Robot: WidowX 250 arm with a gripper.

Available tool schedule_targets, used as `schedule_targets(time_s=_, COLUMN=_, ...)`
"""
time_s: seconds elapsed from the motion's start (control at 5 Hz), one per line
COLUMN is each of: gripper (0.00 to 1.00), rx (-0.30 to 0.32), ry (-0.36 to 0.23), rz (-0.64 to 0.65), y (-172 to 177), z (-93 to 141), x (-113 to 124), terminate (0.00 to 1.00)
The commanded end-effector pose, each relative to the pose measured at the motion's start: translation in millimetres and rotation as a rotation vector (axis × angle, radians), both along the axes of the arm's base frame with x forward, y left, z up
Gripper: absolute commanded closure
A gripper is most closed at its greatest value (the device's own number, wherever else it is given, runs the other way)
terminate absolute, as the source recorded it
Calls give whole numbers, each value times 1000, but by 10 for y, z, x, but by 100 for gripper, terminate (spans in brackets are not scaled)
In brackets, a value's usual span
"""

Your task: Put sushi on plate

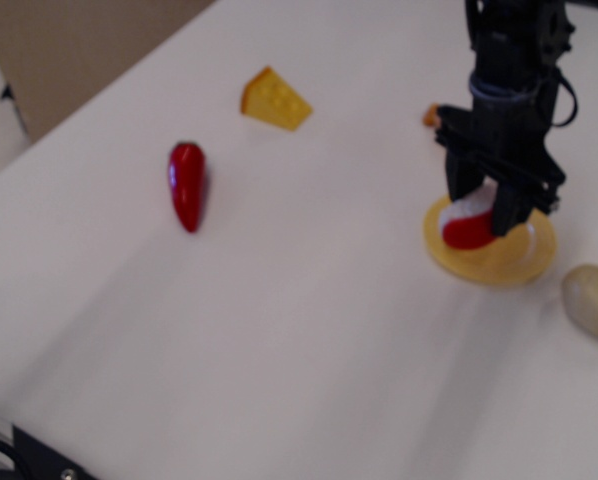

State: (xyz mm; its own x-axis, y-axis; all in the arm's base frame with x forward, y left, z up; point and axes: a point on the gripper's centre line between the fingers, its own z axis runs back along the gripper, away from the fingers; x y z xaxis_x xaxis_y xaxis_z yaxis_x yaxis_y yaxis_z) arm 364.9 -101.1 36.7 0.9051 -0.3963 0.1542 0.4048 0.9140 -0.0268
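Observation:
The sushi [465, 226], a small red half-round piece with a white face, is held in my black gripper [484, 208]. The gripper hangs from the arm at the upper right and is shut on the sushi. It holds the sushi over the left part of the pale-yellow round plate [509, 262], at or just above its surface. The arm hides the plate's far rim.
A long red chili pepper [187, 185] lies at the left. A yellow cheese wedge [273, 100] sits at the back centre. A pale beige rounded toy [594, 300] lies right of the plate. An orange toy piece [432, 116] peeks out behind the arm. The table's edge runs along the left.

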Motion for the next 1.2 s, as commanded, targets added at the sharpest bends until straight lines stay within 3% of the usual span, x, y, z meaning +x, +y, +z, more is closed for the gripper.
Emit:
schedule_targets(time_s=0.0, gripper=0, rx=-37, ry=-69, rz=42, y=6, z=298, x=-42, terminate=0)
schedule_targets(time_s=0.4, gripper=0, rx=-18, ry=-71, rz=102, y=195, z=643, x=-486, terminate=0)
schedule_targets(time_s=0.8, gripper=0, rx=-18, ry=-71, rz=102, y=195, z=643, x=-486, terminate=0)
schedule_targets(time_s=1.0, gripper=0, rx=-18, ry=-71, rz=102, y=195, z=643, x=-486, terminate=100)
